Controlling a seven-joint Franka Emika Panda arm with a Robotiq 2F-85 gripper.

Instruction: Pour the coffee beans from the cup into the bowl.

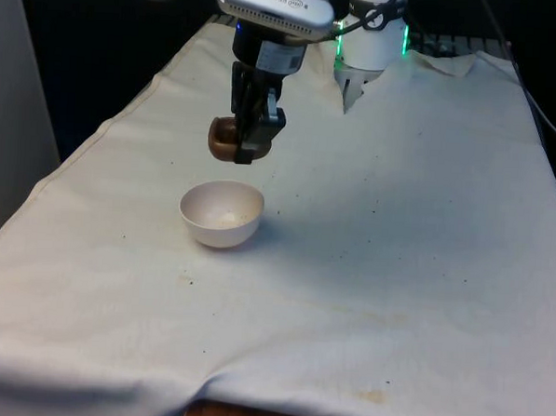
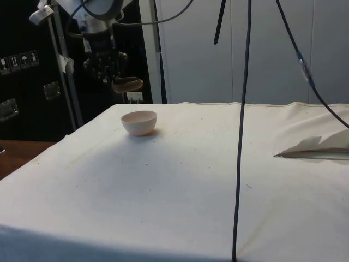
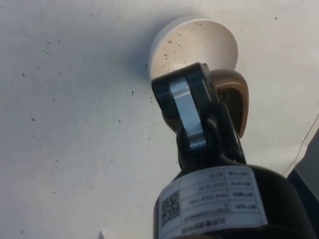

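1. Here's the cup (image 1: 222,137), a small brown one, up in the air above the table, held roughly upright. In the side view the cup (image 2: 127,84) lies nearly level, its mouth turned upward.
2. From the wrist, the cup (image 3: 233,97) shows its tan rim and dark inside. I can't make out any beans in it from here.
3. The gripper (image 1: 254,137) has it: black fingers clamped on the cup's wall, jaws closed on the cup, pointing down from the arm. In the side view the gripper (image 2: 109,73) sits just left of the cup, against the dark background.
4. Wrist camera, close up: one finger (image 3: 187,112) runs right across the cup's rim, metal pad facing us.
5. Below it, the bowl (image 1: 222,213), white and round, upright on the cloth, just beneath the cup and a little nearer the front camera. Cup and bowl are apart, not touching.
6. Side view agrees: the bowl (image 2: 139,122) rests on the table with the cup hanging above it.
7. Inside the bowl (image 3: 194,47), a scatter of tiny dark specks on the pale surface.
8. All around, the white cloth (image 1: 396,270), lightly speckled and creased.
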